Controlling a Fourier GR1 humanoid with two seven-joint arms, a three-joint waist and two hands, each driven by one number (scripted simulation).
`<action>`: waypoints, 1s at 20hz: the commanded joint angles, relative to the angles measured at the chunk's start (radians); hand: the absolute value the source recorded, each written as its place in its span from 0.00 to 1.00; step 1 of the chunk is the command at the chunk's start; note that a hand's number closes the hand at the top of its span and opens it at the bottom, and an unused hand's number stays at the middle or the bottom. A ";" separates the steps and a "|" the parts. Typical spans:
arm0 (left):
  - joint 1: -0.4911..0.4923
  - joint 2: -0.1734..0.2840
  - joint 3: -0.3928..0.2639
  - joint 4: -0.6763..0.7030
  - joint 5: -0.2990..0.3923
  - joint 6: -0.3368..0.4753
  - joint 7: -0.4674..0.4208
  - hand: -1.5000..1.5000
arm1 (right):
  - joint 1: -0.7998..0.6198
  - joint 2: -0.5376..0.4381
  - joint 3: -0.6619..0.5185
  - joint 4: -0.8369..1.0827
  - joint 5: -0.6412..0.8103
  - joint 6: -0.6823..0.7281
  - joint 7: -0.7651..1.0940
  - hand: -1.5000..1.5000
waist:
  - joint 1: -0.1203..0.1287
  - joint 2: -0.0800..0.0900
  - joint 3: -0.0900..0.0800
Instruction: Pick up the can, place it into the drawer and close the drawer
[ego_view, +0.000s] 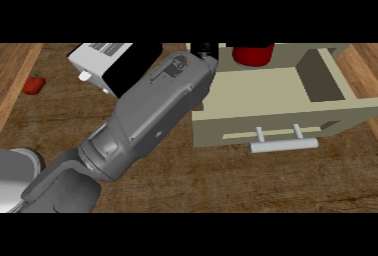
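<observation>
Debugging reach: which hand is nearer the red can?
Left. The left hand is at the top of the view, right beside the red can above the open drawer. The right hand isn't in view.

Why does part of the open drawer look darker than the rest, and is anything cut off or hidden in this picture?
In the head view, the drawer's right inner wall lies in shade while its floor is evenly lit. In the same view, the red can is cut off by the frame's top edge. Also there, the big grey forearm's hand is cut off by the frame's top edge, and no glare shows on the wooden counter.
</observation>
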 joint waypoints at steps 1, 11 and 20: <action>-0.022 0.000 -0.052 0.040 0.035 0.024 -0.004 0.00 | -0.041 -0.061 -0.029 0.003 -0.046 -0.023 0.032 0.00 | -0.008 0.002 0.000; 0.010 0.000 -0.133 0.045 0.125 0.109 -0.065 0.00 | -0.039 -0.016 -0.004 0.041 -0.008 0.010 -0.005 0.00 | -0.019 0.005 0.001; -0.021 0.000 -0.104 0.080 0.185 0.068 -0.138 0.00 | -0.042 -0.018 -0.020 -0.020 0.012 -0.001 -0.005 0.00 | -0.004 0.005 0.000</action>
